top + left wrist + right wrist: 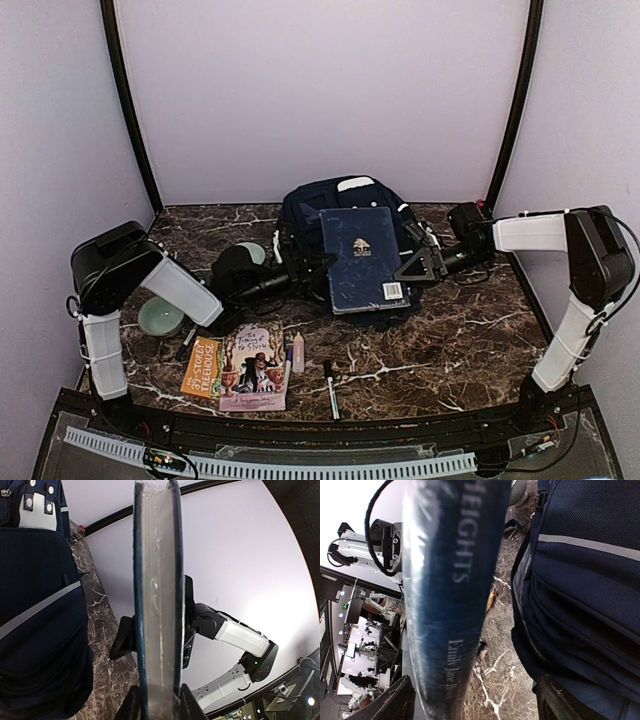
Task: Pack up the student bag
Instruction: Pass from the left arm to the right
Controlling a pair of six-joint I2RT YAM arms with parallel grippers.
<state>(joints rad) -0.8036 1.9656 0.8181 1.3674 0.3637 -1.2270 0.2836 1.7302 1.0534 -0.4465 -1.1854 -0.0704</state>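
- The student bag (300, 208) lies at 12 o'clock on the marble tabletop (470, 340), front pockets up. Whether its main opening is unzipped cannot be told.
- A dark-blue hardcover (360, 255), its spine reading "Heights" and "Emily Jane", hangs flat over the bag's front and is not inside it.
- The left gripper (312, 268) is clamped on the book's page edge at its 9 o'clock side, with a finger pressed to each cover.
- The right gripper (422, 262) straddles the spine at 3 o'clock. Marble shows between one finger and the cover, so it looks spread rather than clamped.
- Loose around 7 o'clock are an orange paperback (203, 367), an illustrated paperback (252, 380), a pink marker (298, 352) and a pen (331, 392). A green bowl (160, 317) sits at 8 o'clock.
- My judgement is that packing is at an early stage: nothing is visibly in the bag, and this book comes first.
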